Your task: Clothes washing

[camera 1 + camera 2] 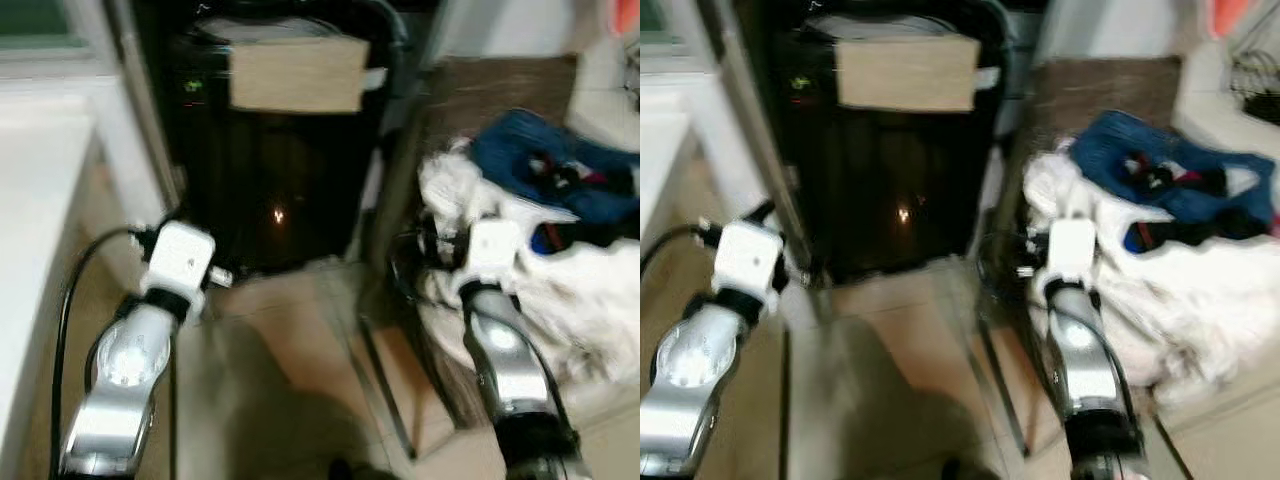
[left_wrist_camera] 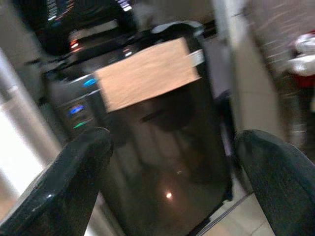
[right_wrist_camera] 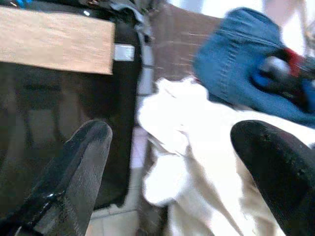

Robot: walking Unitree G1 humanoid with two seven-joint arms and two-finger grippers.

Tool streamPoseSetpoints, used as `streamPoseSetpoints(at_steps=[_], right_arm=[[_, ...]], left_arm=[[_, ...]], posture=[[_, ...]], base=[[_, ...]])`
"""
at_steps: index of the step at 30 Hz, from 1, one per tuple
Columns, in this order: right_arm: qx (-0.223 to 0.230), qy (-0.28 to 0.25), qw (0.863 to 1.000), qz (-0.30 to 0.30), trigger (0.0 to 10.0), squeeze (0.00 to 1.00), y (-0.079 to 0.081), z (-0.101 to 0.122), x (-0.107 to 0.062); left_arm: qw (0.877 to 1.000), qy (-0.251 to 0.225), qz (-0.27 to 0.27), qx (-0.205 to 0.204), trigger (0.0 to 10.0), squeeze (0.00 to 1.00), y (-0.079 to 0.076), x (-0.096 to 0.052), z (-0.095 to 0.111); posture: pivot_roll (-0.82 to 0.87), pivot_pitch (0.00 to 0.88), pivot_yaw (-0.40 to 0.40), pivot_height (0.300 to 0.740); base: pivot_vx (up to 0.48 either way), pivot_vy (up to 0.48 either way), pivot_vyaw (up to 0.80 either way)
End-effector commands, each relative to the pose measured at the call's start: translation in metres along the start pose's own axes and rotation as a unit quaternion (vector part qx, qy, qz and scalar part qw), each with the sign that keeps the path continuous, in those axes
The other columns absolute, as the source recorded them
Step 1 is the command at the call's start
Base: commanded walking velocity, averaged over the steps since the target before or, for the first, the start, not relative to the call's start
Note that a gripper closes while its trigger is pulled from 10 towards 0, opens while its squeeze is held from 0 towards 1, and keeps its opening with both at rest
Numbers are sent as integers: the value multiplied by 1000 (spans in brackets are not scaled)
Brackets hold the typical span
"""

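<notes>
A glossy black washing machine (image 1: 275, 150) with a tan label (image 1: 297, 73) stands straight ahead; its lit buttons (image 2: 76, 109) glow at one side. To its right lies a heap of white laundry (image 1: 560, 290) with blue denim (image 1: 540, 160) and dark and red items on top. My left gripper (image 2: 172, 196) is open, held low in front of the machine's left side. My right gripper (image 3: 172, 187) is open too, raised just short of the white clothes (image 3: 192, 147), with nothing between its fingers.
A white counter (image 1: 35, 190) runs along the left, with a black cable (image 1: 75, 290) hanging beside my left arm. A brown chair back (image 1: 500, 85) rises behind the laundry. Beige floor tiles (image 1: 290, 370) stretch in front of the machine.
</notes>
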State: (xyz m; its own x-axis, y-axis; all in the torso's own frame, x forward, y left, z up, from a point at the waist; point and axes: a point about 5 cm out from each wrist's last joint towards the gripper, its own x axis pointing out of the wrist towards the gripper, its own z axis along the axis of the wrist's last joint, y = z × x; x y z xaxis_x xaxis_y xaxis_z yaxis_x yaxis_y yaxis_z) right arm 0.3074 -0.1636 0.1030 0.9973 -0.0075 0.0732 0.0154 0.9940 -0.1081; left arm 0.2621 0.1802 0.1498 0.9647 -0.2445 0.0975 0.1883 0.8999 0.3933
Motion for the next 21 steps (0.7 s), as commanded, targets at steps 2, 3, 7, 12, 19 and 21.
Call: streamPoseSetpoints(at_steps=[2,3,7,12,19,21], right_arm=[[-11,-4,1000,5,10000,0,-1,2,2],[-11,-3,1000,6,10000,0,0,1,1],[-16,-1,1000,9,10000,0,1,1,3],[-23,-13,1000,13,10000,0,1,8,9],[43,-100,994,-24,10000,0,-10,73,34],[63,-123,990,-43,10000,0,-17,91,40]], left_arm=[[999,-15,-27,-7,10000,0,-12,0,6],[999,-14,-30,-9,10000,0,-13,0,6],[999,-13,-31,-4,10000,0,-14,0,5],[1000,-6,2,2,10000,0,-5,5,3],[1000,-19,10,-20,10000,0,1,3,6],[1000,-21,10,-21,10000,0,1,3,7]], posture=[[-10,32,-21,740],[-10,29,-21,740],[-9,26,-21,740],[-3,15,-25,740],[-3,17,-22,740],[-5,22,-13,740]], base=[[270,-394,0],[270,-394,0],[273,-392,0],[69,0,0],[0,0,0],[0,0,0]])
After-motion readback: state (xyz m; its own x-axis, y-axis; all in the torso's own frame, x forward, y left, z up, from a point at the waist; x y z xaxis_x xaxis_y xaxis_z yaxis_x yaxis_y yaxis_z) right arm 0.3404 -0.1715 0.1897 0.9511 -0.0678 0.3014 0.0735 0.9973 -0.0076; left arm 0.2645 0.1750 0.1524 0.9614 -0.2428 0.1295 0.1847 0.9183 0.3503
